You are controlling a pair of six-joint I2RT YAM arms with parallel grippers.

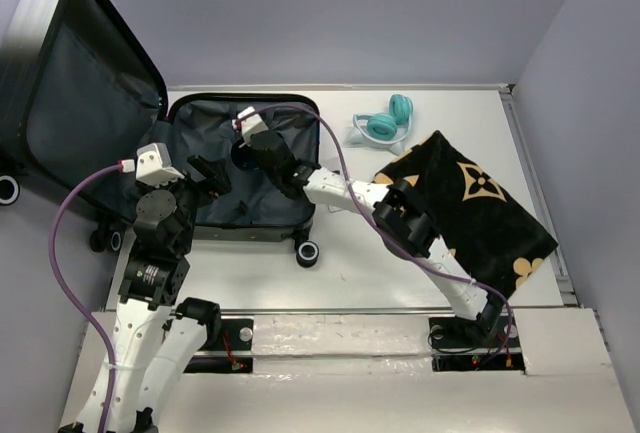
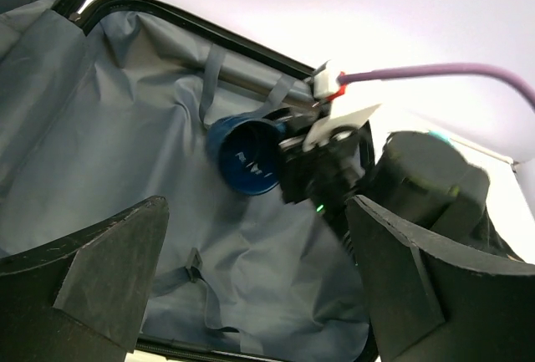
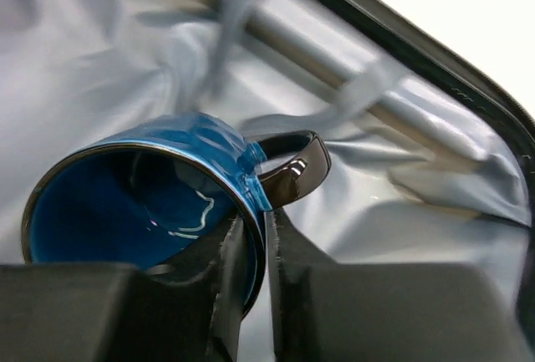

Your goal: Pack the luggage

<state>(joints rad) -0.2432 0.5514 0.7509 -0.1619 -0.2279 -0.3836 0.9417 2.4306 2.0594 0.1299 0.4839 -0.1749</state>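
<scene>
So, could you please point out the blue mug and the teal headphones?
Glossy blue metal mug [image 3: 109,203]: right wrist view, inner wall.
Teal plastic headphones [image 1: 381,126]: top external view, lower ear cup.

1. One suitcase on the table, and it's lying wide open.
2. One blue mug, right there inside the suitcase.
3. One pair of teal headphones, off to the right of the suitcase, up by its far corner.
4. One black cloth with tan flowers, further right of the suitcase.
5. Two arms: the left arm at the suitcase's near-left corner, the right arm reaching in from the right.
6. Two purple cables, the left cable and the right cable, one on each arm.
</scene>
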